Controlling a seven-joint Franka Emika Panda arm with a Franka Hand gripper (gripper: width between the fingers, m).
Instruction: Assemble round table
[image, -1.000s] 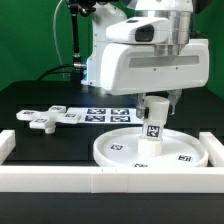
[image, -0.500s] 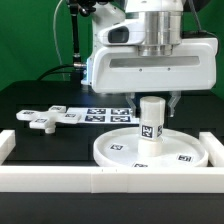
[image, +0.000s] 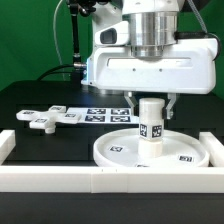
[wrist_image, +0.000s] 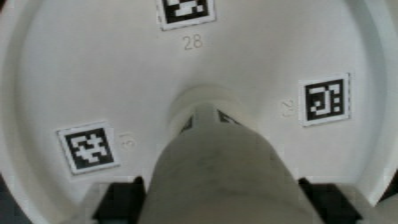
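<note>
Short cylindrical leg (image: 152, 130) stands upright at the centre of the large rimmed disc (image: 108, 152). Gripper (image: 152, 103) straddles the leg top, fingers (wrist_image: 121, 200) flanking it; clamped, not loose. Cross-shaped foot piece (image: 42, 118) lies well apart, toward the exterior view's left.

You are looking at a robotics lab bench, not a home or a shop. You can tell by the black table (image: 25, 100) fenced with white bars (image: 60, 180), the plain green backdrop (image: 30, 40) behind it, the marker board (image: 105, 113) fixed flat on top, and the white robot arm (image: 150, 65) standing over white parts (image: 115, 150) that carry square tags (image: 153, 129)
</note>
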